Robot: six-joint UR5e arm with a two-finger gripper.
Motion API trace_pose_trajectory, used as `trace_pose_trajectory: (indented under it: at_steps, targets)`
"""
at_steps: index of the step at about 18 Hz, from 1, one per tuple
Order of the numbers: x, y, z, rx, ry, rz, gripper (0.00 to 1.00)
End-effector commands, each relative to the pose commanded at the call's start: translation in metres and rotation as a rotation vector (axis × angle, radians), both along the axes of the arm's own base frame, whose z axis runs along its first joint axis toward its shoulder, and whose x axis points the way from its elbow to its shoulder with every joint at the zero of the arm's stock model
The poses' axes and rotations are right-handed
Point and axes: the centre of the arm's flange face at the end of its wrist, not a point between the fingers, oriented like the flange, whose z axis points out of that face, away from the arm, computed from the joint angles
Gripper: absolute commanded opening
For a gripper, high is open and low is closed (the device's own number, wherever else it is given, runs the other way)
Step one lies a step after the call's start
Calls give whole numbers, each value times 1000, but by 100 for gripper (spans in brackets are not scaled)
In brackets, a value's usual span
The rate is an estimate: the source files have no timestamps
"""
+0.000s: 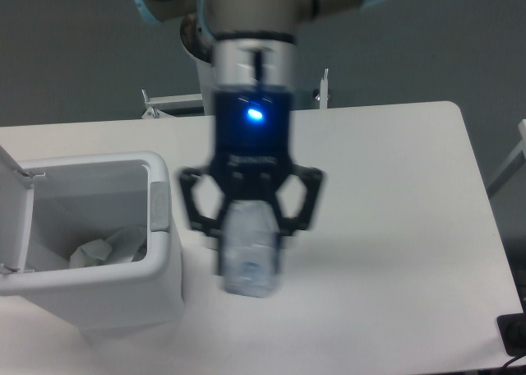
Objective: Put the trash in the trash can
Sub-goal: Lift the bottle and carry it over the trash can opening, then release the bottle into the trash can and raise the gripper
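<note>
My gripper (251, 227) hangs over the middle of the white table, blurred by motion. Its fingers are closed on a crushed clear plastic bottle (249, 256), which hangs down below them, high above the table; no red label shows. The trash can (160, 260), a large white rectangular bin with its lid (12, 215) swung open to the left, stands at the front left, a short way left of the gripper. A crumpled white wrapper (103, 252) lies inside the bin at the bottom.
The white table (394, 227) extends to the right and back. A dark object (514, 334) sits at the table's front right corner. A white bracket stands behind the table's far edge (325, 87).
</note>
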Motion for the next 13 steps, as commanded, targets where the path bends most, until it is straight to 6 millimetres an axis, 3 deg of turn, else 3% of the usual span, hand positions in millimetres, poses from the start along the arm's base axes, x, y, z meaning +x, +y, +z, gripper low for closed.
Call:
trace_pose_trajectory:
  at_steps: [5, 10, 13]
  targets:
    - [64, 45, -21, 63, 53, -127, 59]
    - [86, 56, -41, 41, 22, -163, 60]
    - [91, 52, -61, 6, 3, -169, 60]
